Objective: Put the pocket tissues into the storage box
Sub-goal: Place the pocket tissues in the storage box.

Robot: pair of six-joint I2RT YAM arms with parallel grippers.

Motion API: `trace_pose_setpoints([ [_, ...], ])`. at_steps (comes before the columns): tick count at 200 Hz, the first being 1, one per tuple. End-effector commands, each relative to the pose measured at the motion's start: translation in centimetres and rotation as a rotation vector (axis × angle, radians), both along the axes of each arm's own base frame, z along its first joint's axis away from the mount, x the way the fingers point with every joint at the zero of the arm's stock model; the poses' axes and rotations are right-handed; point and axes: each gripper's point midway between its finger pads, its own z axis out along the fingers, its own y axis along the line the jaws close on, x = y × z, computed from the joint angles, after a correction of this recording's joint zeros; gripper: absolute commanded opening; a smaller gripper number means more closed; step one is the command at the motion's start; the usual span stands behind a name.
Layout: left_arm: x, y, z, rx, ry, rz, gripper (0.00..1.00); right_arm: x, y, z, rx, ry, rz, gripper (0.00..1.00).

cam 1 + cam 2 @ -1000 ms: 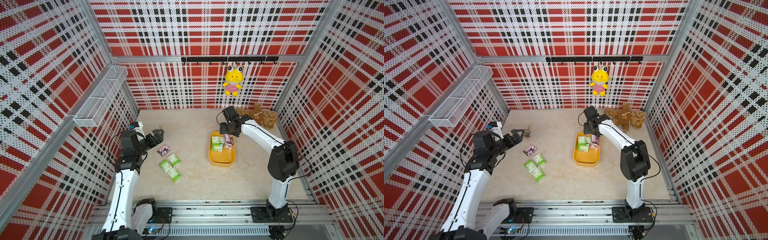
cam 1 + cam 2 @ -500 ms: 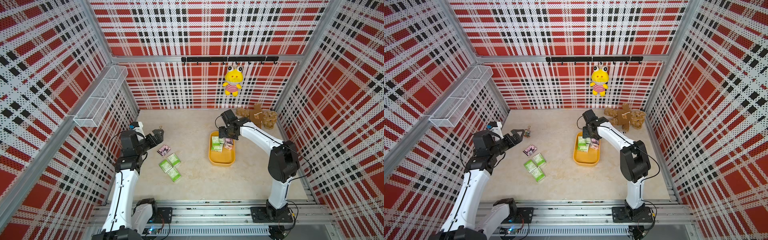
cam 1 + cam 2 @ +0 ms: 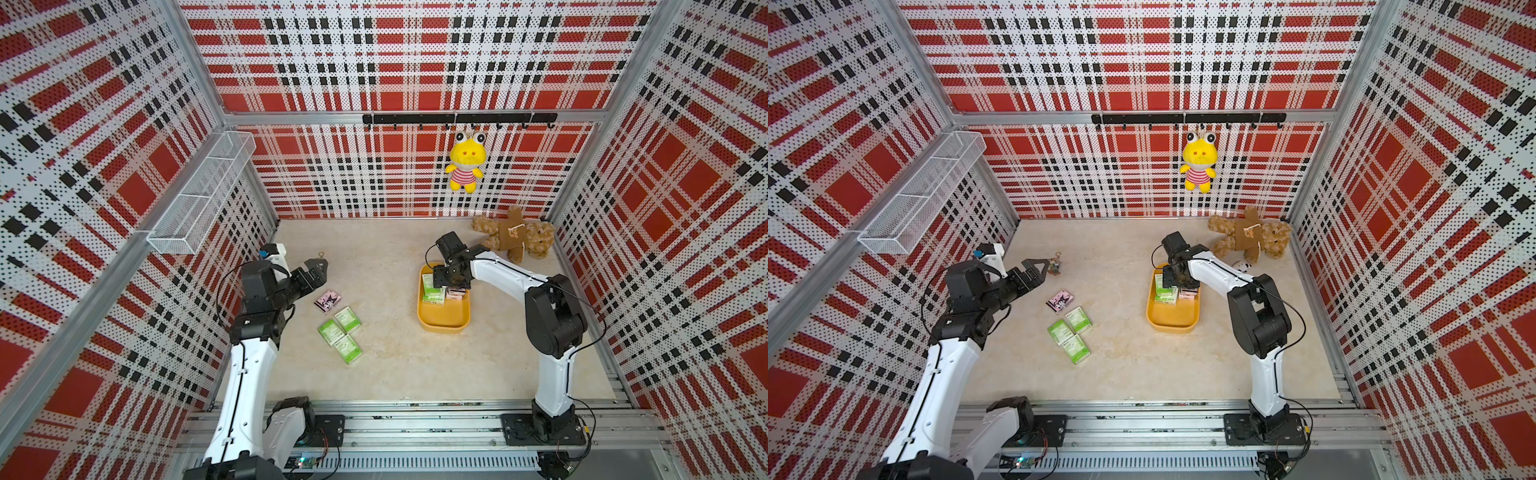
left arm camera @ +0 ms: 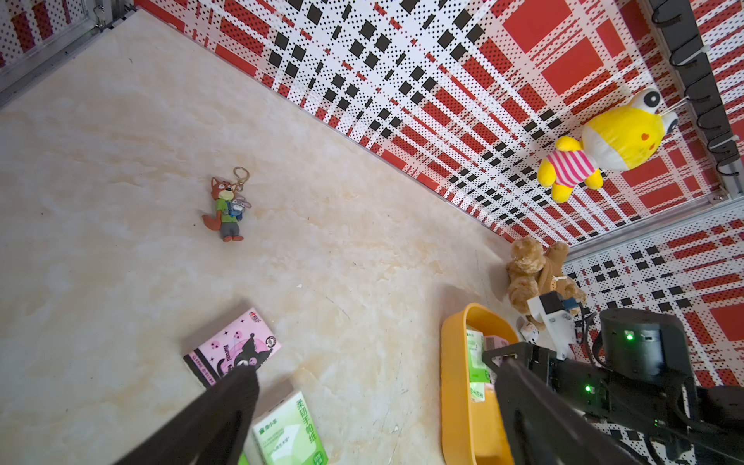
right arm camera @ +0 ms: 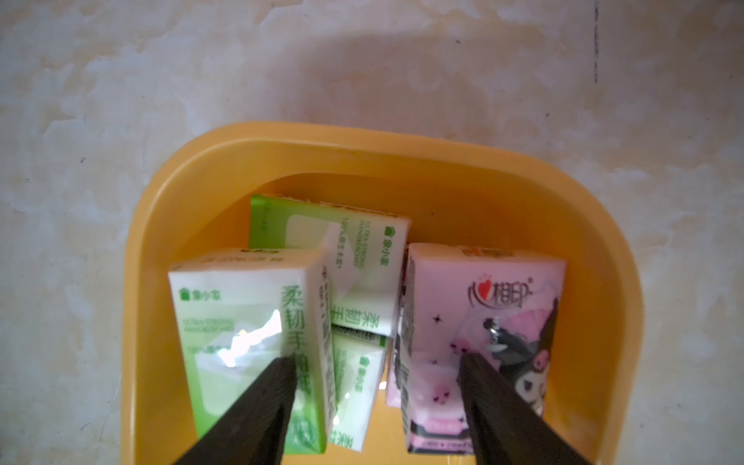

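Note:
The yellow-orange storage box point(image 3: 442, 326) point(image 3: 1171, 326) lies right of centre on the floor. Several pocket tissues lie in its far end: green packs point(image 5: 249, 330) point(image 5: 354, 249) and a pink pack point(image 5: 483, 306). My right gripper point(image 3: 445, 279) point(image 5: 378, 374) points down just over them, open, its fingers straddling a green pack's edge and the pink pack's side without clamping either. On the floor to the left lie a pink pack point(image 3: 328, 300) point(image 4: 233, 350) and three green packs point(image 3: 347, 319) point(image 3: 331, 331) point(image 3: 348, 349). My left gripper point(image 3: 318, 270) point(image 4: 372, 378) hovers open and empty beside the pink pack.
A fox keychain charm point(image 4: 225, 209) lies on the floor beyond my left gripper. A brown teddy bear point(image 3: 515, 235) lies in the back right corner. A yellow plush point(image 3: 466, 162) hangs from the back rail. A white wire basket point(image 3: 203, 191) juts from the left wall.
My right gripper has come from the box's far edge toward the front and lower, over the packs in the box. The left arm and the floor packs have stayed put.

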Motion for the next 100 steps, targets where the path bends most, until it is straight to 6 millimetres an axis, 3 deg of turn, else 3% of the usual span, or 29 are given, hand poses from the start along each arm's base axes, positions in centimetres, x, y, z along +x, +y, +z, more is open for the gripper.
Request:
trace_pose_setpoints([
  [1,0.3,-0.1,1.1,0.01,-0.031,-0.008,0.99,-1.5,-0.7,-2.7,-0.037,0.067,-0.003,0.72],
  [43,0.4,-0.1,1.2,0.013,-0.032,-0.009,0.99,-0.5,0.1,-0.9,-0.008,0.027,0.007,0.72],
  [100,0.2,-0.1,1.1,0.007,-0.032,-0.007,0.99,1.3,2.5,7.3,0.067,-0.123,0.054,0.73],
])
